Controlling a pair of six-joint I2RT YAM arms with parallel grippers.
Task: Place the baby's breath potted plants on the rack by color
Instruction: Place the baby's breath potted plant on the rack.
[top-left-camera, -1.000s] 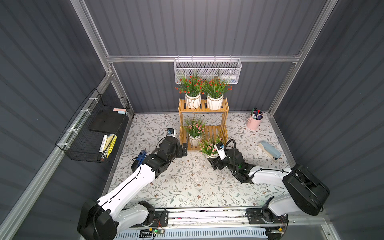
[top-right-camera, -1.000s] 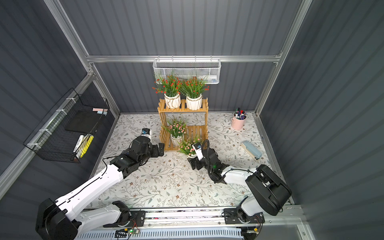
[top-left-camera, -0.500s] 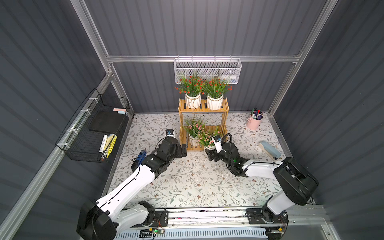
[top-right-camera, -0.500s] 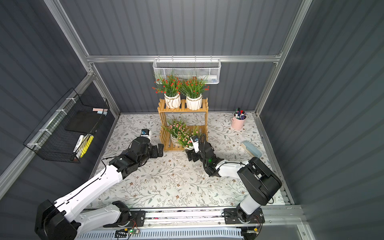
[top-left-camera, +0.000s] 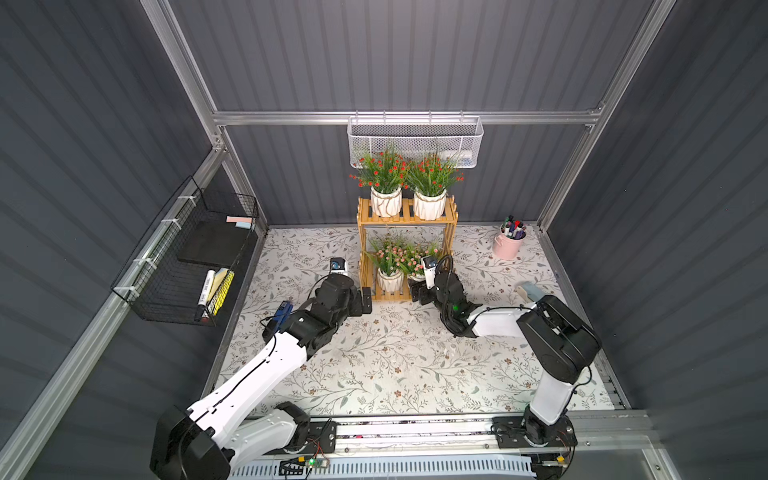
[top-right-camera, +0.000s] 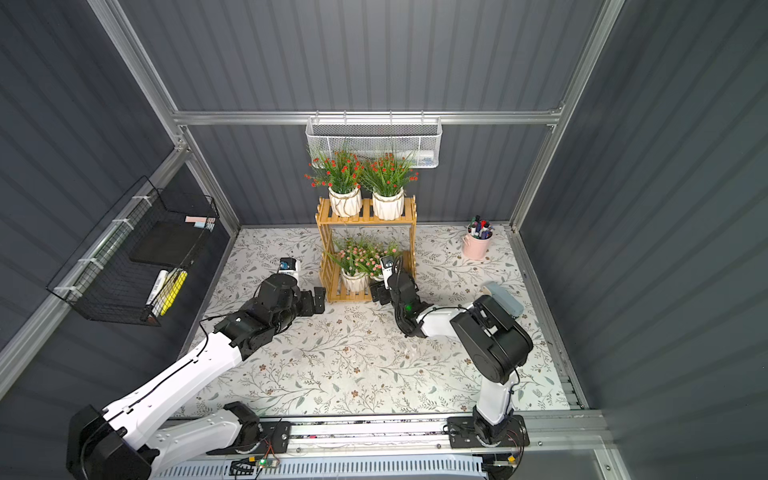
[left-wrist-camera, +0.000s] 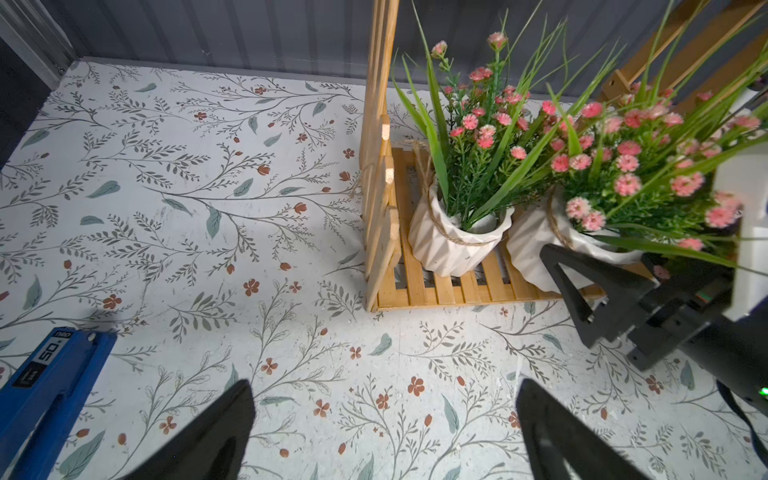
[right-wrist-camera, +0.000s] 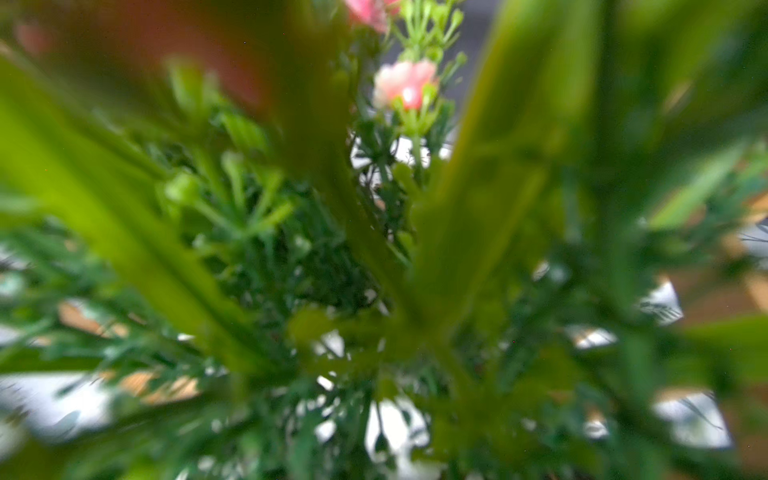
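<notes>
Sorting nearly done, release unconfirmed

One red-blossom plant (top-left-camera: 384, 176) and another red-blossom plant (top-left-camera: 432, 178) stood side by side on the top tier (top-left-camera: 407, 221) of the rack (top-left-camera: 360, 249). On the lower tier (left-wrist-camera: 440, 286) one pink-blossom plant (left-wrist-camera: 453, 241) stood upright. The second pink-blossom plant (left-wrist-camera: 532, 245) sat just beside it at the front edge, their foliage mingling; whether its base rested fully on the slats could not be told.

The plant looked light, its ribbed white pot stiff and smooth, likely slippery under a hard grip, while the leaves and blossoms were soft and would give no hold. The pot wall below the twine loop (left-wrist-camera: 555, 220) seemed the right place to grip, from the sides.

The right gripper (top-left-camera: 417, 286) was at that pot, one finger (left-wrist-camera: 557, 270) laid against the near wall. The other finger was hidden by foliage, so clamped or let go could not be told. The right arm lay low, forearm stretched close over the floral mat (top-left-camera: 374, 353) toward the rack, and its wrist camera saw only blurred greenery. The left gripper (left-wrist-camera: 384, 386) hovered low over the mat near the rack's front corner, fingers (left-wrist-camera: 232, 428) spread wide, holding nothing.
</notes>
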